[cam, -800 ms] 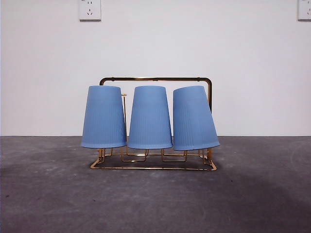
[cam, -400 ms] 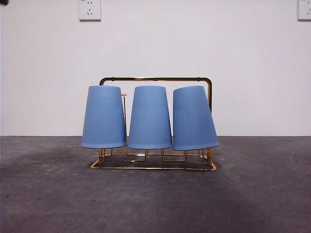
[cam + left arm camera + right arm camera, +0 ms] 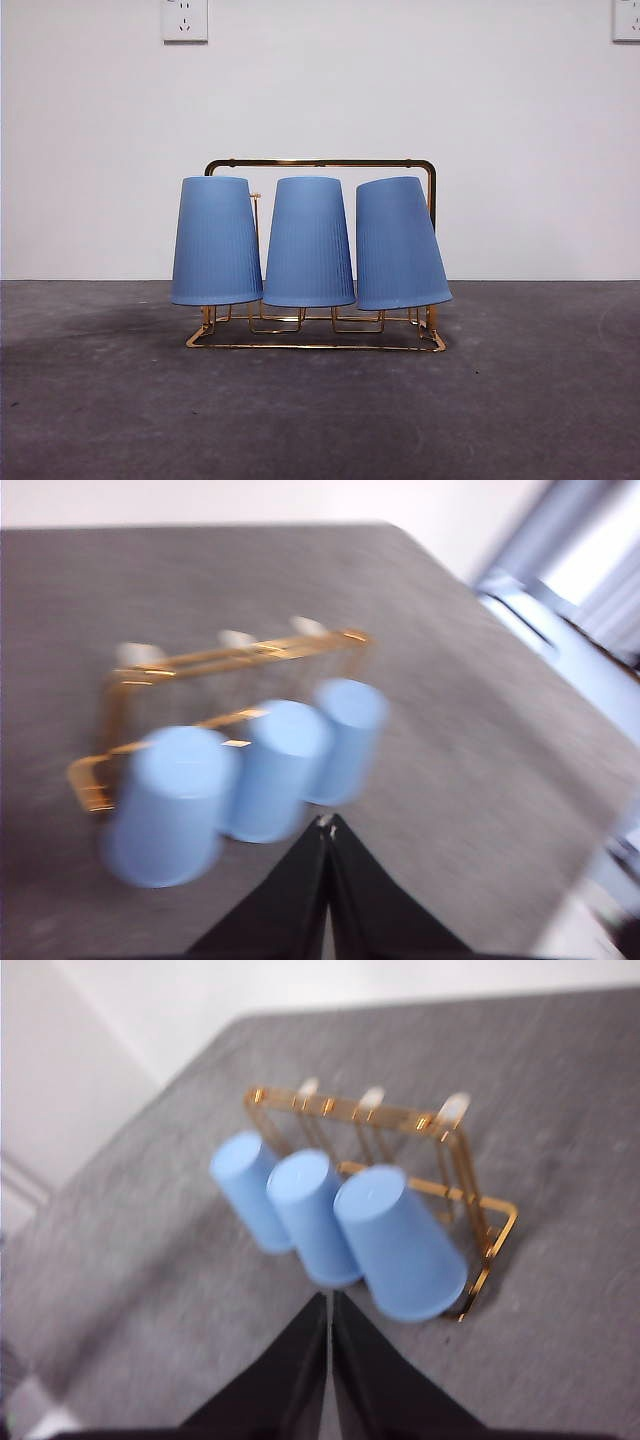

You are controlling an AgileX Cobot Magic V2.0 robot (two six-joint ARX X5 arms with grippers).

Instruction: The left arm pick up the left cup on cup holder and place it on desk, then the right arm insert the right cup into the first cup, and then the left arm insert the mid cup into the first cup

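Three blue cups stand upside down on the gold cup holder (image 3: 320, 162) on the dark grey desk (image 3: 320, 410): left cup (image 3: 215, 240), mid cup (image 3: 308, 240), and right cup (image 3: 400, 243), which leans to one side. No arm shows in the front view. My left gripper (image 3: 328, 825) is shut and empty, above the desk and apart from the cups; the left cup (image 3: 175, 800) is nearest to it. This view is blurred. My right gripper (image 3: 328, 1300) is shut and empty, above the desk, with the right cup (image 3: 400, 1240) nearest.
A white wall with two sockets (image 3: 185, 20) stands behind the rack. The desk's edge (image 3: 520, 680) and the room beyond show in the left wrist view. Bare desk lies on both sides of the rack and in front of it.
A black tip showed at the front view's top left corner half a second ago and is gone now. The left cup sits a trifle further right. The other cups stand as before.
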